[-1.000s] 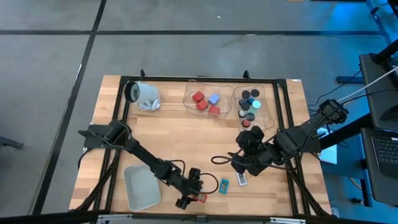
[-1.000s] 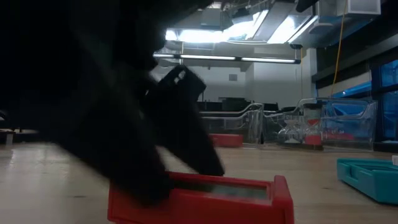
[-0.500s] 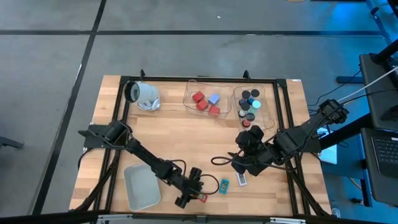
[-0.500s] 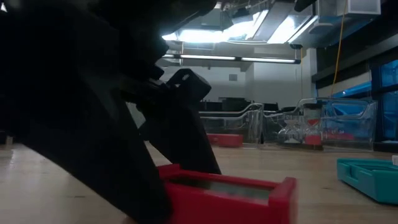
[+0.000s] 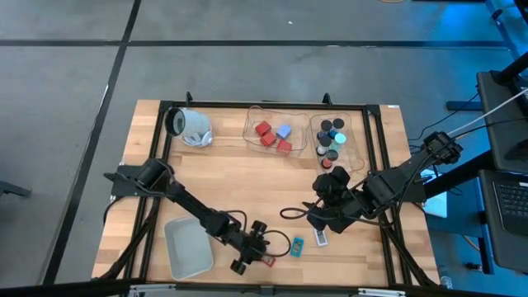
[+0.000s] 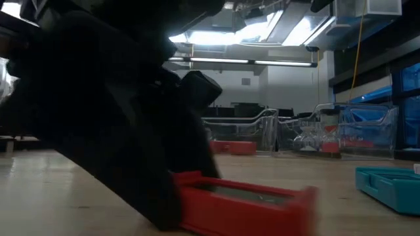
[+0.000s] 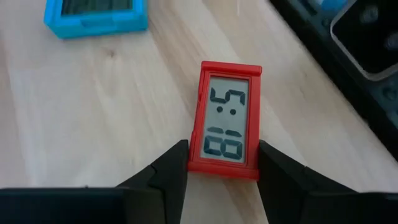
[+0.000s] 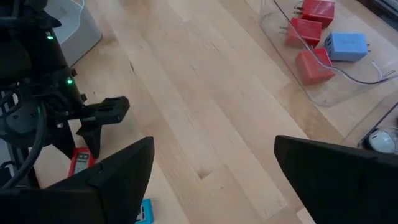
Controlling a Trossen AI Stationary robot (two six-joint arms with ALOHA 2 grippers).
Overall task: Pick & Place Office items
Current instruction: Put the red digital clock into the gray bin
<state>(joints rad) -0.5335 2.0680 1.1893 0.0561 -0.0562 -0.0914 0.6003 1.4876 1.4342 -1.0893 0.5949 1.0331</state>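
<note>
My left gripper point(image 7: 222, 163) was clamped on the red card point(image 7: 227, 119) at the lower middle of the high view, both fingers point(image 7: 171, 167) pressing its long edges, its display facing up. Just right of it lay the teal card point(image 5: 297, 245), then the white card point(image 5: 322, 238). My right gripper point(image 8: 211, 165) hung wide and empty at centre right. At the top, red and blue blocks point(image 5: 273, 135) sat in one clear bin point(image 5: 250, 124), the cylinders point(image 5: 330, 136) in the next
</note>
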